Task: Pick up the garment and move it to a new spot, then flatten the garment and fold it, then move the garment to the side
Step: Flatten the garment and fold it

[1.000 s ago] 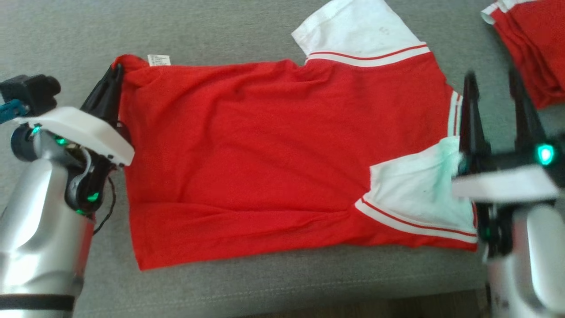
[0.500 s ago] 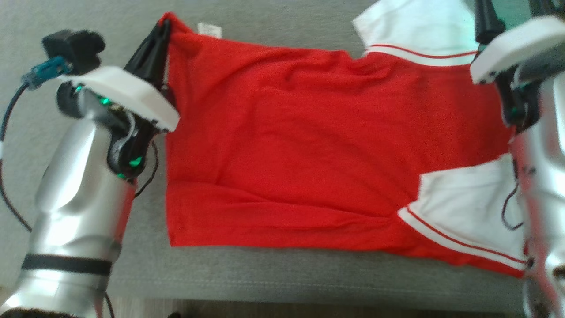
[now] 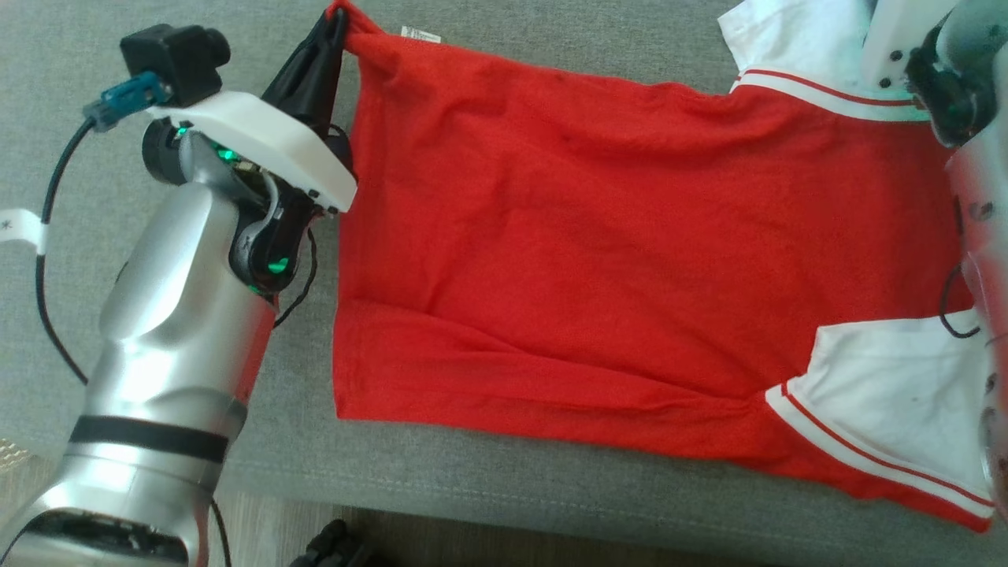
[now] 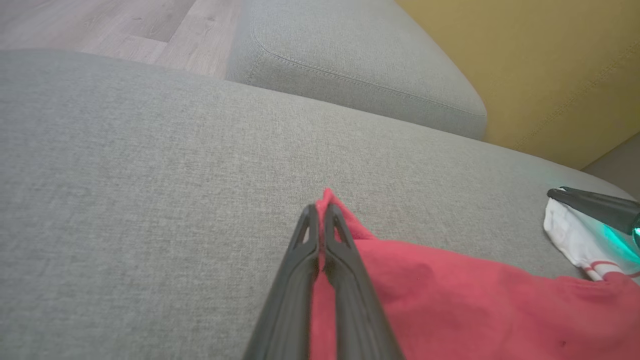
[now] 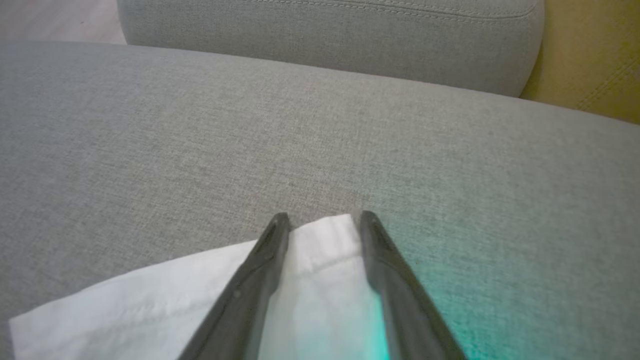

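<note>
With my left pincer [image 3: 337, 24] clamped on a hem corner of the red T-shirt [image 3: 614, 236] and my right pincer [image 5: 322, 220] open astride its white sleeve [image 5: 125, 310], the shirt lies nearly flat on the grey sofa seat [image 3: 472, 488], so I judge folding and moving aside are left.

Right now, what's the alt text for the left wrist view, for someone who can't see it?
The left hand, shut, pinches a corner of the red T-shirt lying on a grey sofa seat. At the right edge, its white sleeve lies by the tip of the right hand.
</note>
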You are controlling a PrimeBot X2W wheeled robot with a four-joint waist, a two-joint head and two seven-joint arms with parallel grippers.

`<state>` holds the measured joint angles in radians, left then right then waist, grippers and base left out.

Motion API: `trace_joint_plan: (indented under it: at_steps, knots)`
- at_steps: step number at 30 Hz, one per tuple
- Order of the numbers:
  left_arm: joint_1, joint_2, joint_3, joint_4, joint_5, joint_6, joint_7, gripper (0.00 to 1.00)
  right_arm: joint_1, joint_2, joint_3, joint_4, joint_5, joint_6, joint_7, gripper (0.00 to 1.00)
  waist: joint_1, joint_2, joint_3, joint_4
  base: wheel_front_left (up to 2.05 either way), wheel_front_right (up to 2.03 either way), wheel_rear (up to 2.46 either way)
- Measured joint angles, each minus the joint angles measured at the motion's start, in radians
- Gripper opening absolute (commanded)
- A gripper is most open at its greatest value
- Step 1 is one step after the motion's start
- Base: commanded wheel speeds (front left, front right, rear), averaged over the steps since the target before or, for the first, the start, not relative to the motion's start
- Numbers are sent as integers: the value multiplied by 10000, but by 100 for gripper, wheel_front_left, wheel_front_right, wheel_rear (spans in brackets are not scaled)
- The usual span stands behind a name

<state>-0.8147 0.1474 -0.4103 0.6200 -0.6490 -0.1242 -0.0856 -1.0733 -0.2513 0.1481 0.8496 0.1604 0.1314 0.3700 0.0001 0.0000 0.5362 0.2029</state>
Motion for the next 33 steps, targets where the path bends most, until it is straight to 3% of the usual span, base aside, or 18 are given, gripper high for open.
trace_joint_plan:
  at_steps: [9, 19, 27, 33]
  knots:
    - [-148, 98, 8, 320, -495, -4, -316, 0, -30, -119, -142, -809, 416, 0, -1467, 0, -1, 0, -184, -158, 0, 0, 0]
    - [-76, 453, 153, 332, -880, 10, -165, 0, 607, -138, -186, -2067, 980, 0, -1918, 0, -1, 0, -568, -586, 0, 0, 0]
    - [1857, 769, 742, -1223, -1804, 115, -130, 0, 3842, -117, -531, -5490, 2151, 0, -1728, 0, -1, 1, -1007, -847, 0, 0, 0]
    - [3934, 1087, 1085, -3145, -2226, 723, -130, 0, 7222, 477, -1674, -8723, 2650, 0, -913, 0, -1, 1, -1151, -1140, 0, 0, 0]
